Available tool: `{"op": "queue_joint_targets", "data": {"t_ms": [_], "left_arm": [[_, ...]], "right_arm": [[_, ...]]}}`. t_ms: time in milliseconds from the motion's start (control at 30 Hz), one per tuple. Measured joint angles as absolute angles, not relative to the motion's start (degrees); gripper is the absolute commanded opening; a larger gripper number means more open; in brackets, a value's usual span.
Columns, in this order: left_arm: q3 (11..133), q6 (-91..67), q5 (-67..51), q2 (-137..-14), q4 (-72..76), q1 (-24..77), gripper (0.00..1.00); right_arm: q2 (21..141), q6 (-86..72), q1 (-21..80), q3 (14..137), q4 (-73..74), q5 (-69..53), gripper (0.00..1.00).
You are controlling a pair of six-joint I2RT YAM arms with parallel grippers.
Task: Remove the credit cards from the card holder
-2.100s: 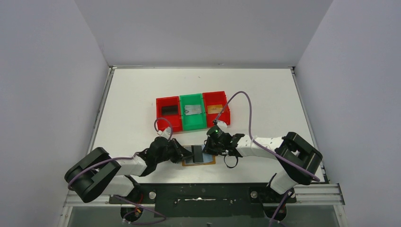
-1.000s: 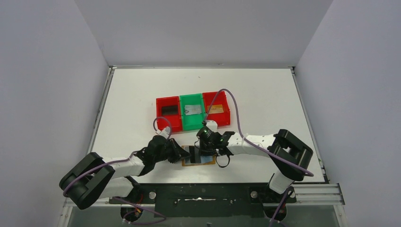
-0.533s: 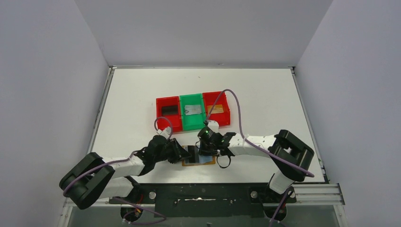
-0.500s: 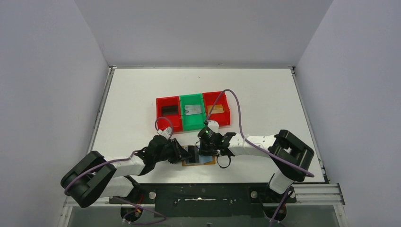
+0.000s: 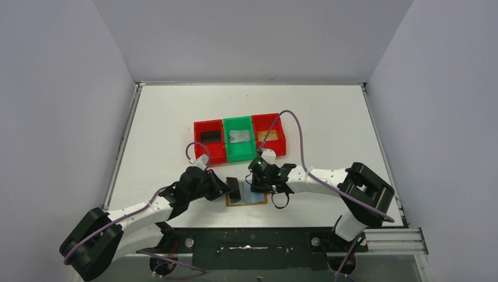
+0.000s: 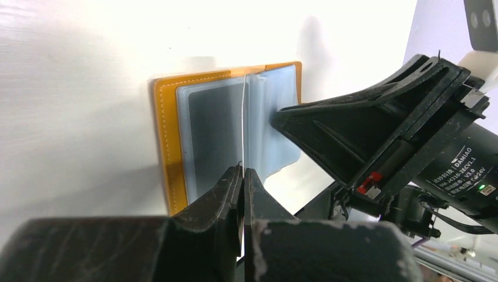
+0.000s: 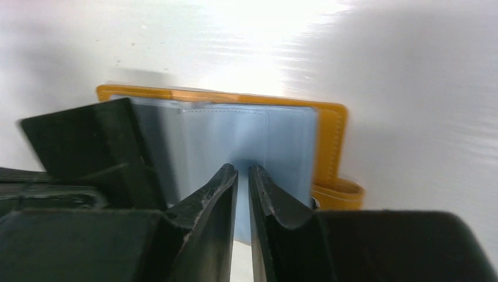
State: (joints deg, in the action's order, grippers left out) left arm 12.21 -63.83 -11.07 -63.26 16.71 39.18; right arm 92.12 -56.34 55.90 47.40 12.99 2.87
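Lying open, card holder [image 6: 167,147] has one dark card above it, between left jaws.

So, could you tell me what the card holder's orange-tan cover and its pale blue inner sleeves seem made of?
The orange-tan folding card holder's cover looks like leather or imitation leather: matte, with pale stitching along its edge. The pale blue-grey inner sleeves look like soft translucent plastic: smooth and slightly glossy.

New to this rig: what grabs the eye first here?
The open tan leather-like card holder lies at the near table edge; over it the left gripper pinches a thin dark sheet and the right gripper points at its pale sleeves. Behind, a red-green-red row of plastic bins holds a card each.
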Motion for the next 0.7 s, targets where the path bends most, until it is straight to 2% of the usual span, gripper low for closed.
{"op": "queue_joint_targets", "data": {"t_ms": [133,367,700], "left_arm": [[13.08,-62.22,-7.94,-56.51,8.78,38.70,0.00],[15.44,-60.64,-3.55,-49.08,-1.72,38.35,0.00],[19.03,-59.31,1.93,-41.56,-12.32,37.98,0.00]], "right_arm": [[89.23,-55.09,55.53,47.44,17.87,5.52,0.21],[87.44,-51.68,55.86,51.88,19.68,4.80,0.21],[96.25,-50.09,57.91,56.95,12.25,-3.11,0.19]]}}
